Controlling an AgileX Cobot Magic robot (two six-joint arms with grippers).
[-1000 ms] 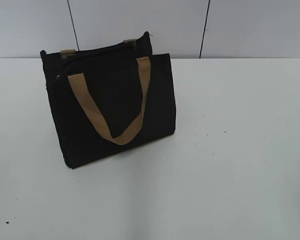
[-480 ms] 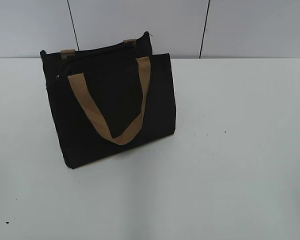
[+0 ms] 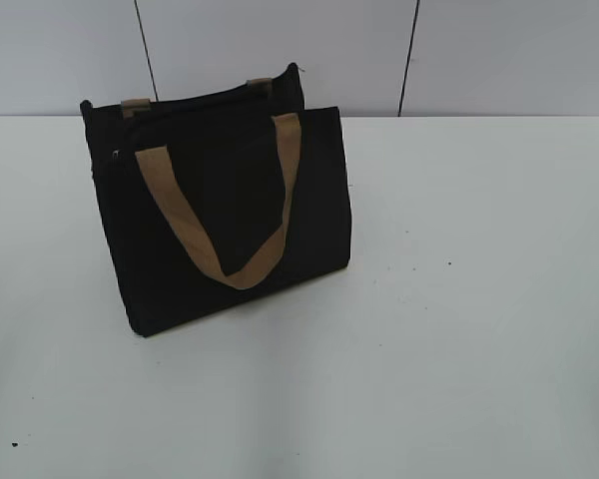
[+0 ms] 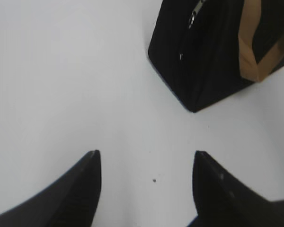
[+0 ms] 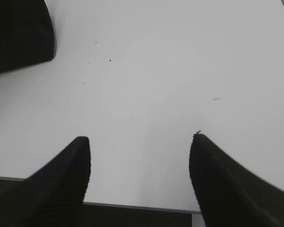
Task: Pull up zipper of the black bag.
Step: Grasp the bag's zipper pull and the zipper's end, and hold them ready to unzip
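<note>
On white table, black bag stands left of centre.

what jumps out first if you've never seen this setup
The black bag stands alone, left of centre on the white table, its tan strap handle hanging in a loop down its front. A tiny silver zipper pull glints at one top end. Both the left gripper and right gripper hang open over bare table.

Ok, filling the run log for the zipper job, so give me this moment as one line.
phase: pre-approach | black bag: upright on table | zipper: untouched | left pincer: open, empty | right pincer: open, empty
</note>
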